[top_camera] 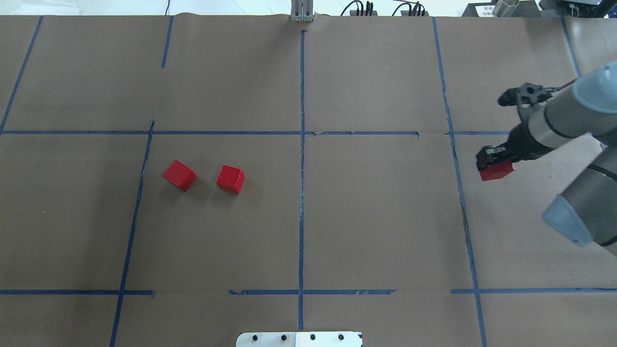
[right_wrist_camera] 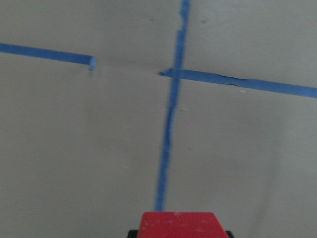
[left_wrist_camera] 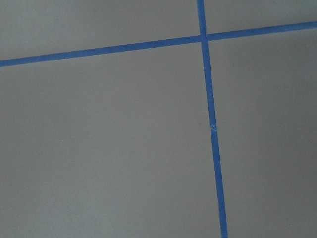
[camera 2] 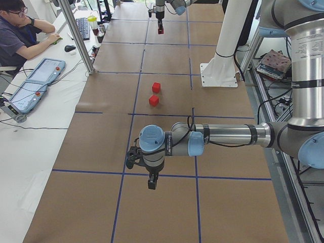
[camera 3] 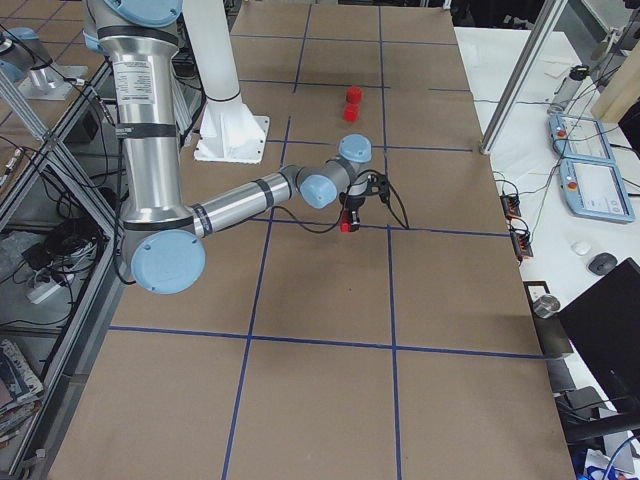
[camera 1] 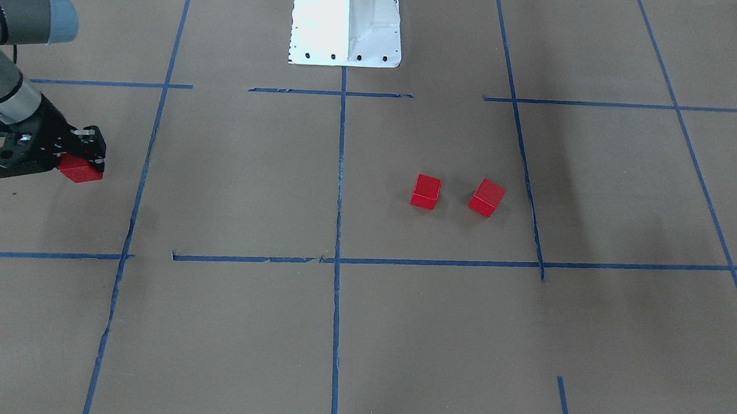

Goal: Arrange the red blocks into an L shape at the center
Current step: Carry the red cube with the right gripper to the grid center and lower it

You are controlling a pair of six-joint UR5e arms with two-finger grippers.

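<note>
The right hand (top_camera: 490,161) gripped one red block (top_camera: 497,172) outside the center (top_camera: 347,217), likely to carry it toward the other two blocks (top_camera: 180,175) (top_camera: 231,179). Whether the left hand (camera 2: 151,181) was open could not be told

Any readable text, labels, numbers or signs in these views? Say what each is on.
No text can be read in any view.
White label beyond the table's far edge: dark print, too small to read.
Handheld controllers on the side desk: nothing legible.
Red blocks and white base: plain, no marks.
</note>
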